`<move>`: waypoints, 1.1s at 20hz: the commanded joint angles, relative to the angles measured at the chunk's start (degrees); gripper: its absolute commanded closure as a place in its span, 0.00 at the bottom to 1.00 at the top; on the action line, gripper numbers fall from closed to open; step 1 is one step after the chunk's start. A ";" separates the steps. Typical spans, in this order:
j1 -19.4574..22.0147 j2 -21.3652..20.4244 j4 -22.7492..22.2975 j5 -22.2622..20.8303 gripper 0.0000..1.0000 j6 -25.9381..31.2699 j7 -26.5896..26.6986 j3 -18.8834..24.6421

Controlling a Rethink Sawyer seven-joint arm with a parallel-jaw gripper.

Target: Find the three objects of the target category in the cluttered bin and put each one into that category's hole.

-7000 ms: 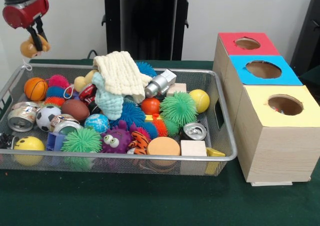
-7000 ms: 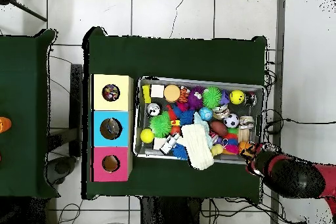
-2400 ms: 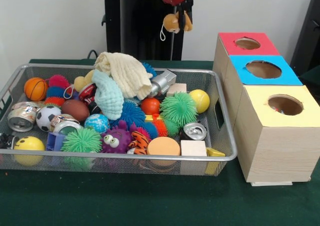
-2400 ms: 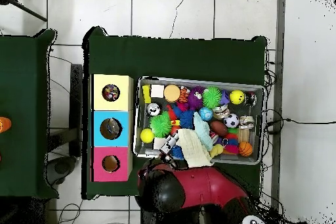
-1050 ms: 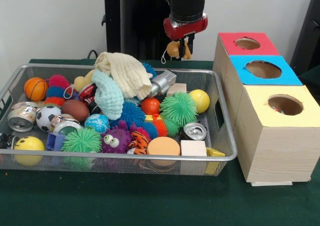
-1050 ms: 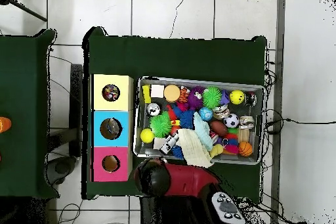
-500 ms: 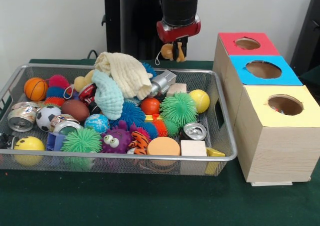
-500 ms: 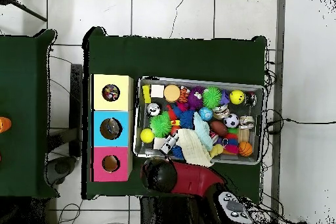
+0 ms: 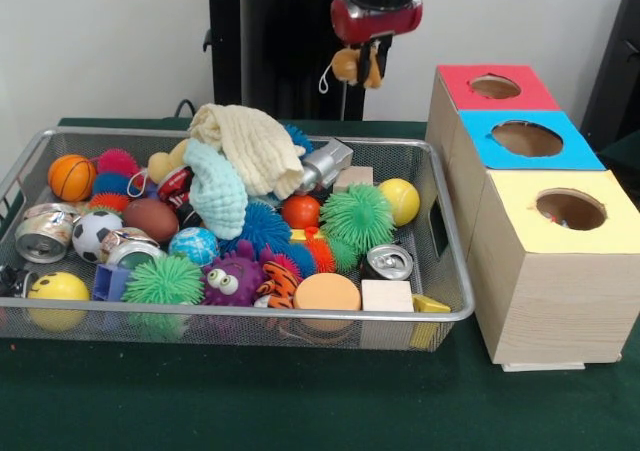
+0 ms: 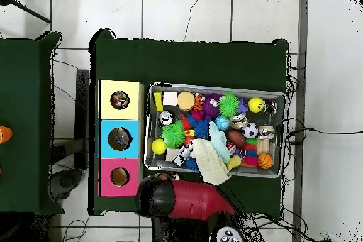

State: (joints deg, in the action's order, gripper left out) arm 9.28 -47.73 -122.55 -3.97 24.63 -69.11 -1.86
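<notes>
Carrying plush toy in gripper

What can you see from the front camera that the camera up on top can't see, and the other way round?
Only the front view shows the robot's hand gripping a small tan toy with a cord loop, hanging in the air behind the bin. From above, the red arm covers both. Only the overhead view shows the tiled floor around the table. Both show the wire bin full of toys and the red box, blue box and yellow box in a row.
</notes>
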 commanded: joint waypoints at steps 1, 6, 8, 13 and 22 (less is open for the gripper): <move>-7.42 -10.18 3.47 5.22 1.00 15.17 -22.44 -7.43; -9.56 -11.21 4.17 7.35 1.00 20.49 -23.43 -7.70; -9.92 -11.38 4.21 6.13 1.00 20.96 -22.85 -9.02; -9.71 -12.08 1.41 7.55 1.00 16.11 -24.62 -9.88; -8.26 -10.26 -0.46 9.05 1.00 14.27 -21.95 -6.73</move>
State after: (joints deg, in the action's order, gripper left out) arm 0.85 -59.25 -122.53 2.70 40.32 -76.72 -9.59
